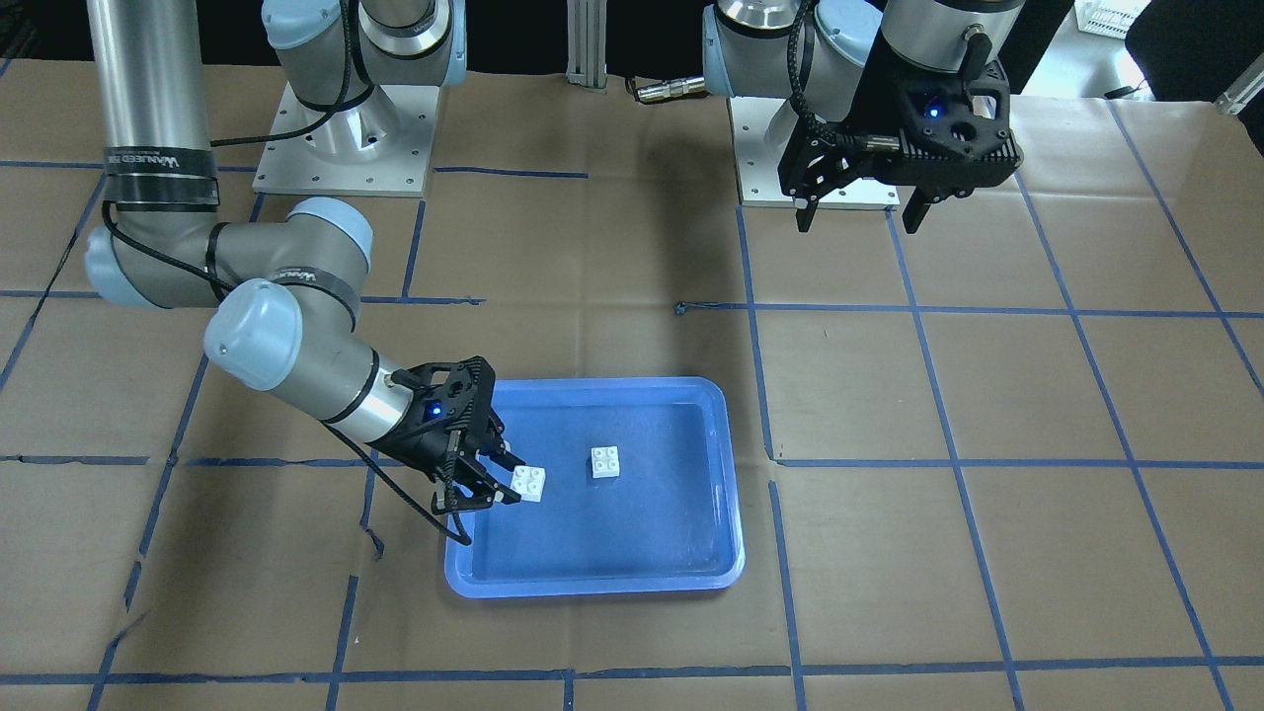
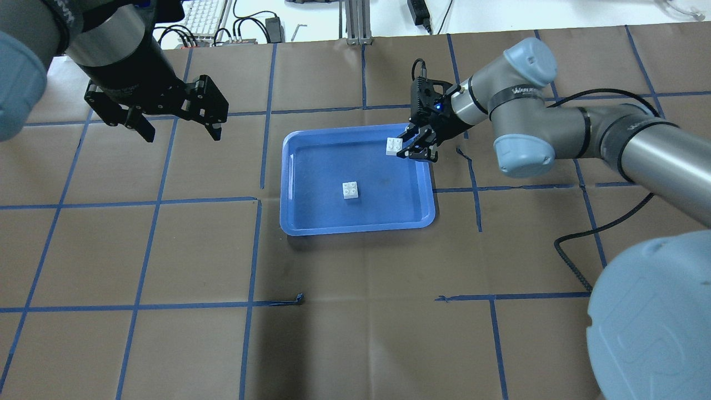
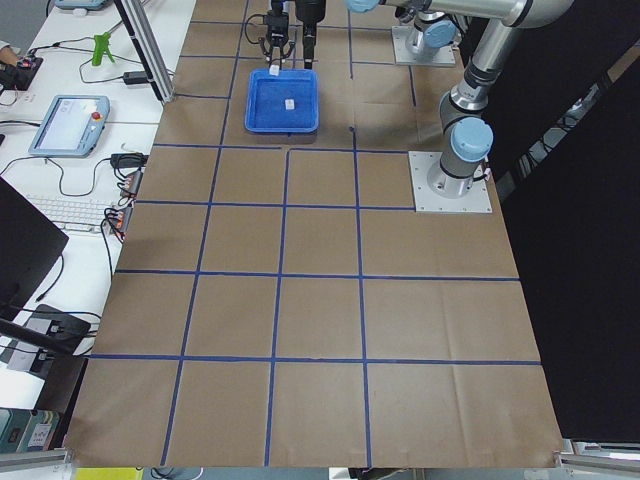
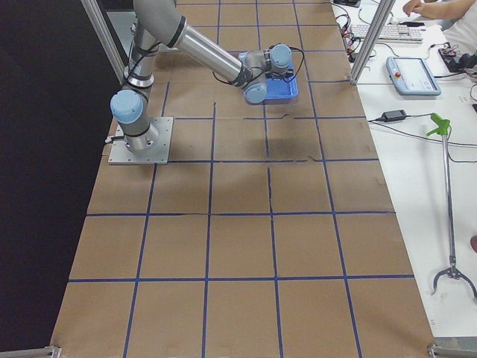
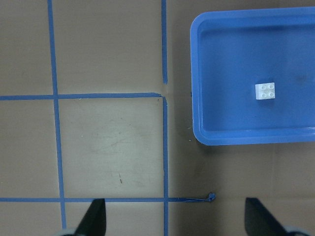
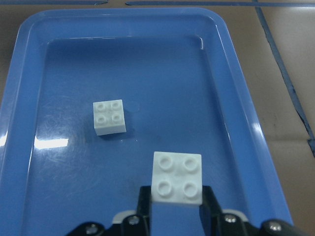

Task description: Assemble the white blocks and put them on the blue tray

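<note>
The blue tray (image 2: pixel 311 219) lies mid-table. One white block (image 2: pixel 350 190) sits studs up near its middle; it also shows in the front view (image 1: pixel 606 462), the left wrist view (image 5: pixel 265 91) and the right wrist view (image 6: pixel 109 117). My right gripper (image 2: pixel 408 150) is shut on the second white block (image 2: pixel 394 145), held studs up above the tray's far right part, apart from the first block. It shows in the front view (image 1: pixel 529 483) and the right wrist view (image 6: pixel 177 179). My left gripper (image 2: pixel 180 131) is open and empty, raised left of the tray.
Brown paper with a blue tape grid covers the table (image 2: pixel 355 311). The two arm bases (image 1: pixel 341 138) (image 1: pixel 820 168) stand at the robot's side. A keyboard (image 2: pixel 203 16) and cables lie beyond the far edge. A loose tape scrap (image 2: pixel 299 299) lies in front of the tray.
</note>
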`<act>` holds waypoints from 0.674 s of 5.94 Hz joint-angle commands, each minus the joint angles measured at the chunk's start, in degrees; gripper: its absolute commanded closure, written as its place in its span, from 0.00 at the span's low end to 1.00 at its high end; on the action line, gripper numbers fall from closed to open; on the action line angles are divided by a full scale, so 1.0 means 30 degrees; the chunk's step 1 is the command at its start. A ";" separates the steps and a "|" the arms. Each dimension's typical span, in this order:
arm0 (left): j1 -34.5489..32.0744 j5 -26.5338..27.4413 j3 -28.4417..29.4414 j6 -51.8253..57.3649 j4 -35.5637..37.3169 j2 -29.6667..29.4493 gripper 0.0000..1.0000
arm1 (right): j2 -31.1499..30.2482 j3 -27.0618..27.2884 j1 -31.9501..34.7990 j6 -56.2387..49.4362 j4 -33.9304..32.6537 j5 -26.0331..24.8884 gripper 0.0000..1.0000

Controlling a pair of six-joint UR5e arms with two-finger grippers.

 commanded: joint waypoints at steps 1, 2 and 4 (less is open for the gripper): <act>0.0008 0.0040 -0.0048 0.0057 -0.0073 0.0200 0.01 | 0.1499 0.1151 0.1009 0.0536 -0.3639 -0.0004 0.71; 0.0009 0.0011 -0.0019 0.0057 -0.0073 0.0200 0.01 | 0.2030 0.1153 0.1391 0.0536 -0.4264 -0.0062 0.70; 0.0009 -0.0018 0.0010 0.0057 -0.0044 0.0200 0.01 | 0.2036 0.1182 0.1395 0.0536 -0.4271 -0.0092 0.70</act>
